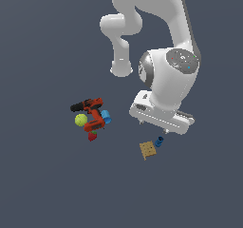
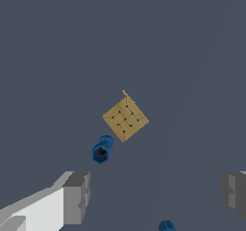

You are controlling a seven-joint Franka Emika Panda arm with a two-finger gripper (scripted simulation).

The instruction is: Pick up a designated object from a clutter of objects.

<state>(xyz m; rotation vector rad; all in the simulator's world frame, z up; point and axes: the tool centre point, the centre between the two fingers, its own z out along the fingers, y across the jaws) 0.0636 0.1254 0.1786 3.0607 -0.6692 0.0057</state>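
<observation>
The designated object, a small dark-blue stubby cylinder [image 1: 159, 142] with a hollow dark end, lies on the grey floor right beside the tan gridded square [image 1: 147, 149]. In the wrist view the cylinder [image 2: 102, 149] lies just off a corner of the square [image 2: 125, 118], apart from it. My gripper [image 1: 160, 127] hangs above them, open and empty. In the wrist view its fingers stand wide apart around the gripper's middle [image 2: 156, 194], and the cylinder lies beyond one grey finger [image 2: 77, 196]. A tinier blue piece [image 2: 166, 225] lies near the frame edge.
The rest of the clutter sits toward the exterior view's left: a red-and-black power drill [image 1: 90, 110], a yellow-green ball [image 1: 81, 120], a light-blue cup [image 1: 106, 117] and a red block [image 1: 92, 136]. The arm's white links rise above the scene.
</observation>
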